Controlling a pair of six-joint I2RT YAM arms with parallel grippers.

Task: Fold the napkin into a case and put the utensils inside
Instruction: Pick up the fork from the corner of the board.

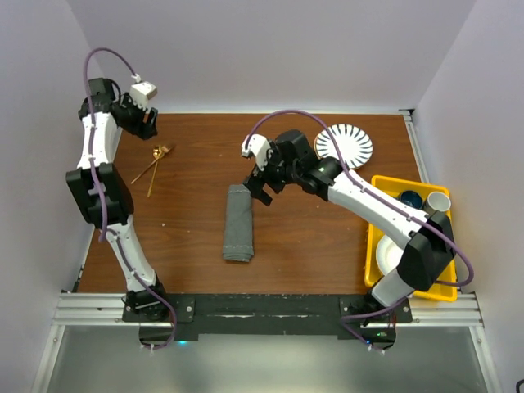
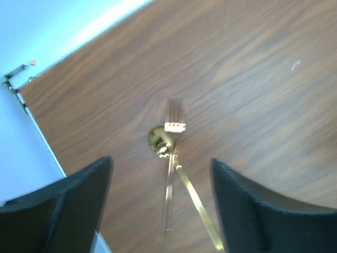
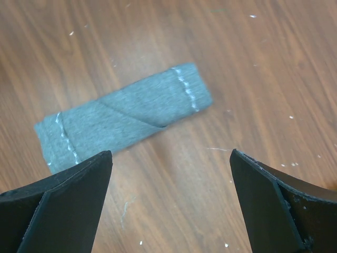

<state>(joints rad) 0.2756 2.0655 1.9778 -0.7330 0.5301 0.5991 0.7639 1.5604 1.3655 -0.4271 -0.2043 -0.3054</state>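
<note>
The left tool [image 2: 160,161] hangs with jaws wide apart above the utensils [image 2: 171,153], a fork and a spoon lying with heads overlapping on the desk [image 1: 327,237] near its far-left corner. The case [image 1: 238,223], a folded dark grey strip, lies flat at mid-desk, well apart from them. The right tool [image 1: 260,184] hangs near its far end, jaws wide apart, holding nothing.

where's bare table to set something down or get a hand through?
Bare wood between the utensils and the folded napkin, and along the near edge in front of the napkin. Napkin to yellow bin is bare too, but the right arm hangs over it. Crowded far right: plate, bin.
</note>
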